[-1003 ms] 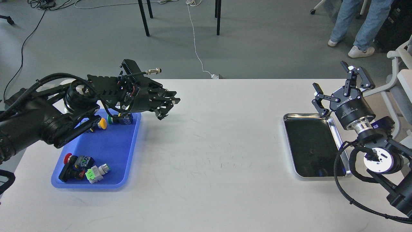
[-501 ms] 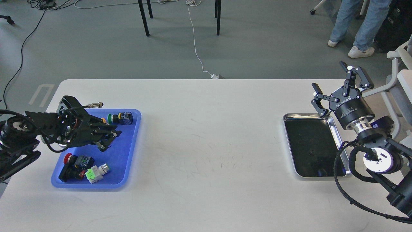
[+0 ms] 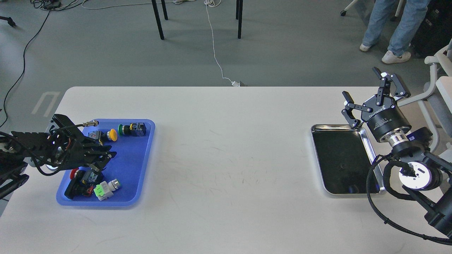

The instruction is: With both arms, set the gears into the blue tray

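The blue tray [image 3: 131, 165] lies at the table's left and holds several coloured push-button switches [image 3: 132, 129]. My left gripper [image 3: 101, 160] hangs low over the tray's left half, just above the red-capped switch [image 3: 75, 173]; its dark fingers cannot be told apart. At the far right, my right gripper [image 3: 369, 92] is raised beside the back corner of the silver tray [image 3: 367, 141], fingers spread wide with nothing between them. A tiny dark speck [image 3: 340, 165] sits on the silver tray's black floor; I cannot tell whether it is a gear. No gear is plainly visible.
The white table [image 3: 229, 158] spans the view between the two trays. A person's legs [image 3: 392, 28] stand beyond the back right corner, a white chair [image 3: 441, 91] is at the right edge, and a cable [image 3: 215, 53] runs across the floor.
My left arm has swung back from beyond the tray's far right corner, pulling left and down over the blue tray's left half. The right arm has not moved.
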You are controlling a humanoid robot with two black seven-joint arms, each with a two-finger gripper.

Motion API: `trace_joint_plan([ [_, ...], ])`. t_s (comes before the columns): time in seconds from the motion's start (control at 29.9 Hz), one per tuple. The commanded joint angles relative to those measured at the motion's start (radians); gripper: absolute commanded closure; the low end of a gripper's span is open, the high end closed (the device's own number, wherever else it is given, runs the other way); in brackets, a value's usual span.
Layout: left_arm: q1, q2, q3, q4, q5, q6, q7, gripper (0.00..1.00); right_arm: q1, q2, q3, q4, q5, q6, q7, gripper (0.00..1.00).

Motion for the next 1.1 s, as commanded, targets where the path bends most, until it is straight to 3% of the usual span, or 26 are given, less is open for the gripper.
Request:
trace_joint_plan([
  [0.0,0.001,0.003,0.0,0.006,0.0,0.001,0.0,0.75,-0.002,0.0,0.0,0.008,0.0,0.0,0.0,0.03],
  [0.2,0.002,0.015,0.0,0.009,0.0,0.001,0.0,0.68,0.005,0.008,0.0,0.02,0.0,-0.005,0.0,0.03],
  [0.27,0.002,0.015,-0.001,0.009,0.0,0.001,0.0,0.55,0.006,0.008,0.0,0.022,0.0,-0.005,0.0,0.03],
  [0.37,0.001,0.015,-0.003,0.009,0.0,0.004,0.0,0.26,0.006,0.008,0.0,0.022,-0.001,-0.005,0.0,0.03],
  [0.43,0.001,0.017,-0.003,0.009,-0.002,0.005,0.0,0.19,0.006,0.003,0.0,0.022,-0.001,-0.005,0.0,0.03],
  [0.67,-0.03,0.014,-0.039,-0.023,-0.139,0.068,0.0,0.14,0.006,0.0,0.0,0.022,-0.001,-0.005,0.0,0.03],
  [0.87,-0.1,0.003,-0.075,-0.141,-0.544,0.07,0.0,0.06,0.006,-0.002,0.0,0.022,-0.009,-0.005,0.0,0.03],
  [1.07,-0.059,-0.083,-0.154,-0.284,-1.033,0.088,0.0,0.02,0.005,-0.003,-0.008,0.02,-0.02,-0.003,0.0,0.03],
])
